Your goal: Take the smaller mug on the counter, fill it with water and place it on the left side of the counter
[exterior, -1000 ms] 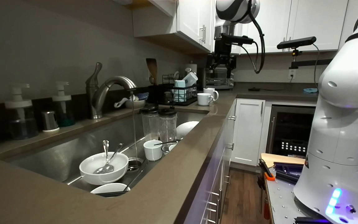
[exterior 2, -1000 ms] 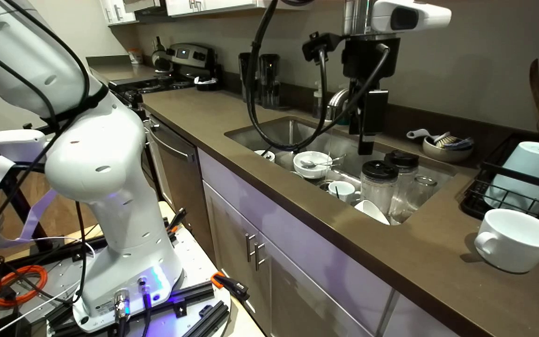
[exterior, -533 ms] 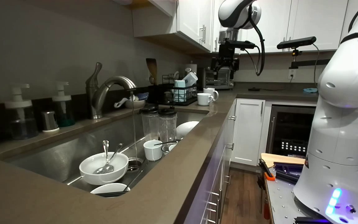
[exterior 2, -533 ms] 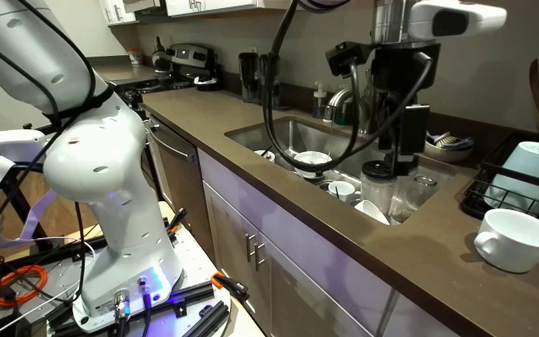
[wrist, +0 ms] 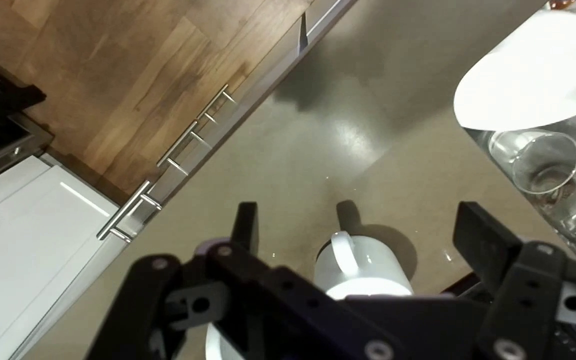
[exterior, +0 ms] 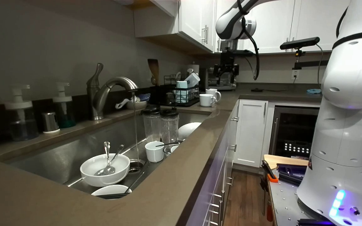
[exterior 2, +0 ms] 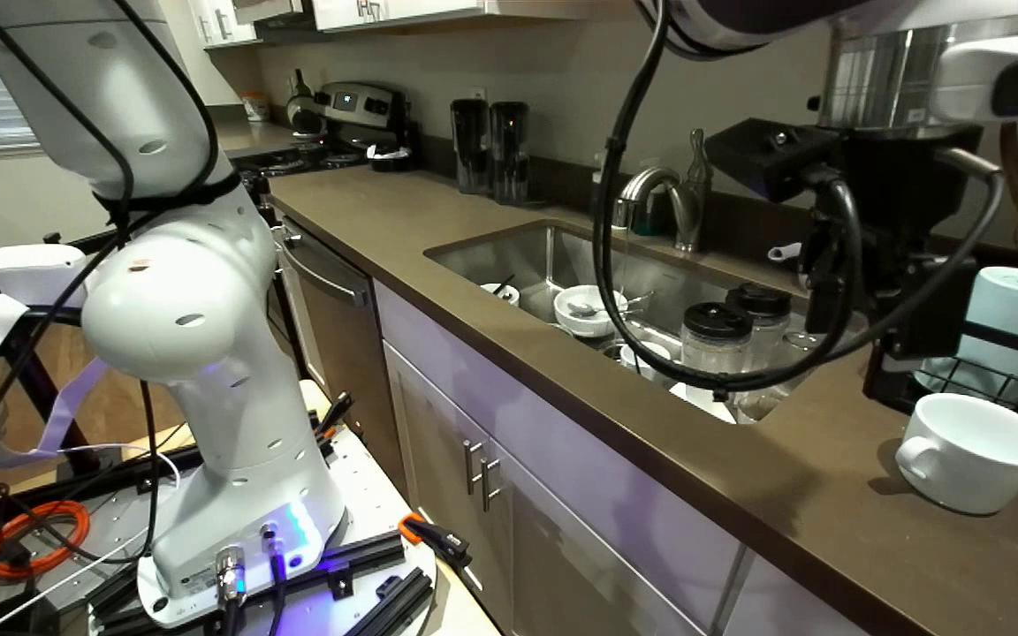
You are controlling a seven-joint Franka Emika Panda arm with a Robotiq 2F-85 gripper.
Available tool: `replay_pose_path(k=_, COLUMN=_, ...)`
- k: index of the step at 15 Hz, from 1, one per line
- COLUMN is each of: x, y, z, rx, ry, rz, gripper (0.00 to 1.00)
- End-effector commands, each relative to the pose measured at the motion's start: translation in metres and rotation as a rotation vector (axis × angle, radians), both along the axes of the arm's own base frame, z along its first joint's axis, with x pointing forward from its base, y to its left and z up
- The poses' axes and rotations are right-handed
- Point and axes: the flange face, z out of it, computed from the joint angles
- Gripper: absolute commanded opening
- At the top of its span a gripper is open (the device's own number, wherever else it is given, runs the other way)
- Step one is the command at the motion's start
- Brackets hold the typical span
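The smaller mug (exterior: 206, 99) stands upright on the counter (exterior: 168, 191), beside the dish rack. It also shows in an exterior view (exterior 2: 976, 455), and in the wrist view (wrist: 368, 260) its handle faces up the picture and the palm hides part of it. My gripper (wrist: 363, 230) is open and empty, with the mug below and between its spread fingers, not touching. In both exterior views the gripper (exterior: 225, 78) (exterior 2: 880, 309) hangs above the counter near the rack. Water runs from the chrome faucet (exterior: 118, 82) into the steel sink (exterior: 55, 160).
The slightly larger white mug (exterior: 214, 92) stands right behind the smaller one; its edge shows in the wrist view (wrist: 218, 345). The black dish rack (exterior: 187, 99) is beside them. The sink holds a bowl with spoons (exterior: 105, 169), a white cup (exterior: 154, 151) and lidded jars (exterior: 169, 125).
My gripper has moved along the counter away from the faucet and toward the two mugs, and it has come lower. The mugs have not moved, and water keeps running.
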Motion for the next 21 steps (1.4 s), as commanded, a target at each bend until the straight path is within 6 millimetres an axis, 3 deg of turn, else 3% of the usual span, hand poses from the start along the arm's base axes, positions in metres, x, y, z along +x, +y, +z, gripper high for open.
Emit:
replay_pose_path(k=1, x=0.027, y=-0.015, z=-0.01, rx=-0.004, ry=0.002, rz=0.072, gripper=1.0)
replay_pose_path(k=7, x=0.054, y=-0.021, z=-0.028, rx=0.049, ry=-0.003, rz=0.108, gripper=1.0)
replay_pose_path(k=8, x=0.047, y=-0.015, z=-0.027, rx=0.033, ry=0.008, rz=0.082, gripper=1.0)
replay_pose_path(k=13, x=0.054, y=-0.018, z=-0.031, rx=0.035, ry=0.011, rz=0.087, gripper=1.0)
replay_pose_path(k=21, x=0.07, y=-0.028, z=-0.069, rx=-0.061, ry=-0.018, rz=0.139, gripper=1.0)
